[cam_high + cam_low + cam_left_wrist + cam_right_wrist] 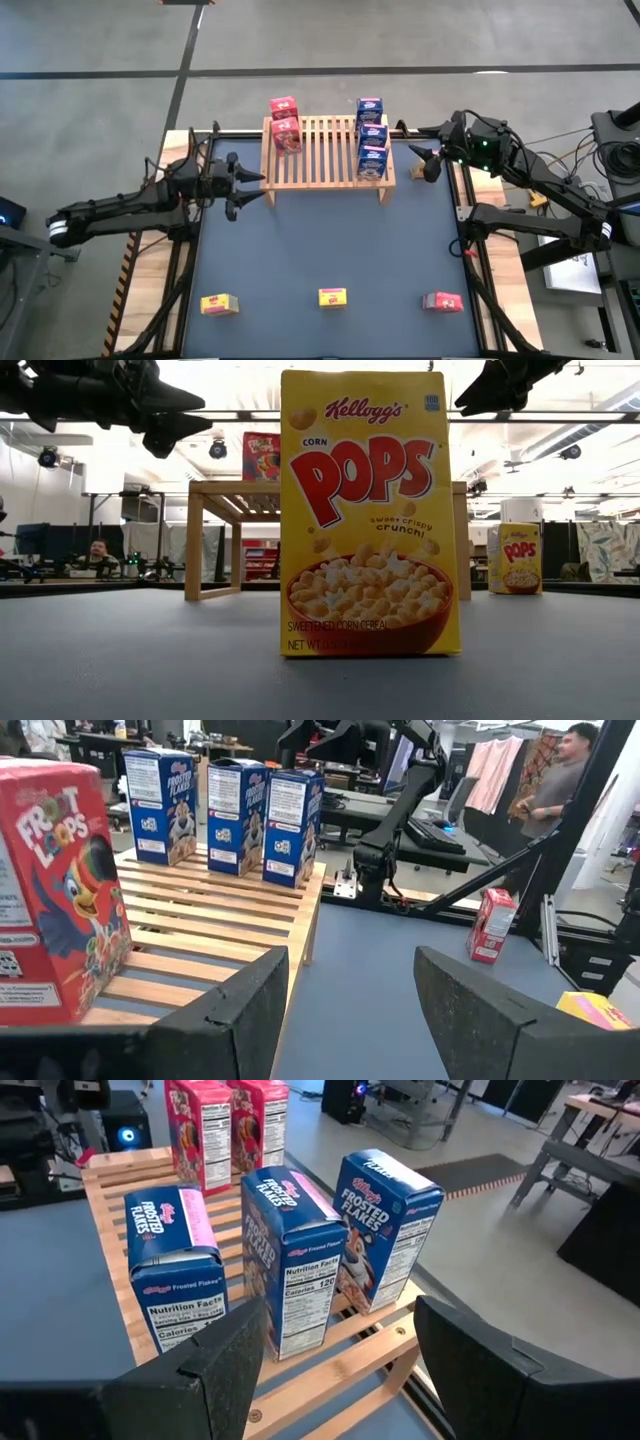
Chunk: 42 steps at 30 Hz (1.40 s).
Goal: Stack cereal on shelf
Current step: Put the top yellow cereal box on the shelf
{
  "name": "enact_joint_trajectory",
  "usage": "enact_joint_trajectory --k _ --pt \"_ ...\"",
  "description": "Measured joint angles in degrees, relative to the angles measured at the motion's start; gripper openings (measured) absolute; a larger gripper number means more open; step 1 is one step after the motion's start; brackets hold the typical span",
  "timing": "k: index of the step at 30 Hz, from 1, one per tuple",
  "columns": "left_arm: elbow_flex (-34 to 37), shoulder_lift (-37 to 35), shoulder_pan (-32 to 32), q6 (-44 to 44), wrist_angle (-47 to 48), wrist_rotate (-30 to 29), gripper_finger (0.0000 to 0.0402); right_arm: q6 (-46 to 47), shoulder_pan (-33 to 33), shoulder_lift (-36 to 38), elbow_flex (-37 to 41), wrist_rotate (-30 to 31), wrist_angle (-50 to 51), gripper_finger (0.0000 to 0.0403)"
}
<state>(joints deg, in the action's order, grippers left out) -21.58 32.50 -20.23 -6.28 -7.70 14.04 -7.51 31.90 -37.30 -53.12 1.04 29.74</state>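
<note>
— What is found on the shelf (325, 152)?

— Three blue boxes (372, 137) are seen standing upright in a row along its right end, and two red boxes (285, 124) along its left end. The middle slats are left bare.

— And the rest of the cereal?

— Three boxes are set along the table's (320, 240) near edge, well apart from one another: a yellow box (219, 304) to the left, a second yellow box (333, 297) in the middle, and a third red box (442, 302) to the right. In the low view the middle one is shown upright and close to the camera, with another yellow box farther back.

— How is the left gripper (243, 186) placed?

— It is held just beside the shelf's left end, above the table. Its fingers (235, 1010) are seen spread apart, with nothing between them.

— And the right gripper (425, 150)?

— It is held just off the shelf's right end, near the blue boxes. Its fingers (205, 1370) are likewise parted and nothing is gripped.

— Is anyone seen beyond the table?

— A person (560, 780) is shown standing in the room behind, in the left wrist view.
</note>
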Motion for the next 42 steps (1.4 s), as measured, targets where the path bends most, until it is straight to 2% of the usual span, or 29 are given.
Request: enact_joint_trajectory --k 14,19,26,35,42 --pt "0.00 -0.73 0.00 -0.29 0.02 -0.05 0.0200 2.83 0.00 -1.85 0.00 0.00 2.75 0.0244" --pt "0.00 -0.40 0.00 -0.96 0.17 -0.04 0.0200 -0.88 0.00 -4.15 0.00 0.55 3.45 0.0244" --pt "-0.02 -0.74 0.00 -1.34 1.25 -0.05 0.0200 -0.61 0.00 -6.26 0.00 0.42 3.46 0.0244" --pt "-0.02 -0.45 -0.02 -0.43 1.46 -0.14 0.0200 -2.14 0.00 -6.27 -0.07 0.54 1.24 0.0244" --pt "-0.02 -0.53 -0.07 1.19 1.43 -2.58 0.0200 -2.90 0.00 -5.52 -0.07 2.01 1.45 0.0234"
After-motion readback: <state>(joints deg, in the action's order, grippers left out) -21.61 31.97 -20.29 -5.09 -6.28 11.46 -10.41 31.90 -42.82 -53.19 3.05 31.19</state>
